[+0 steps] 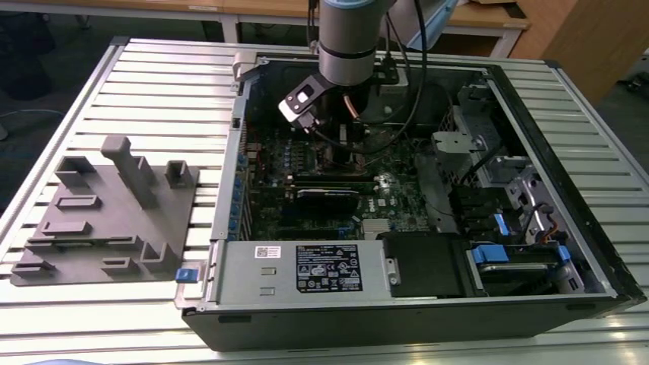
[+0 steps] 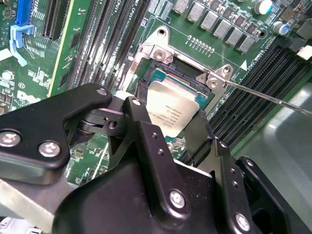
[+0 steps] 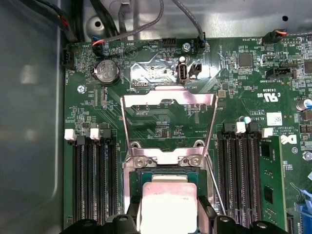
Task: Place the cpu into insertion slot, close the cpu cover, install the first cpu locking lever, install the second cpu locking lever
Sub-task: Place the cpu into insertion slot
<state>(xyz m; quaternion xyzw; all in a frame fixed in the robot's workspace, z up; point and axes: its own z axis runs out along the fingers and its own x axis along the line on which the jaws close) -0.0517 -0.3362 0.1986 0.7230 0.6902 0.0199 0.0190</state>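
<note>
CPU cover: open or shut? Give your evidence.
Open. The cover stands swung back off the slot, the board shows through its window, and the cpu is uncovered.

Part of cpu [image 2: 178,102] and insertion slot [image 2: 168,62] behind claw [image 2: 169,114]

Grey fixture [image 1: 106,220], power supply [image 1: 304,272], slatted table [image 1: 163,84]

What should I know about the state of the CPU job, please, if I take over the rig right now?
The gripper is shut on the cpu, low at the insertion slot; I cannot tell whether the chip is seated.
The cpu cover is open, swung back off the slot.
One locking lever, a thin rod, is unlatched beside the slot.
Done: cpu is at the slot.
Left: cover not closed, lever not latched.
</note>
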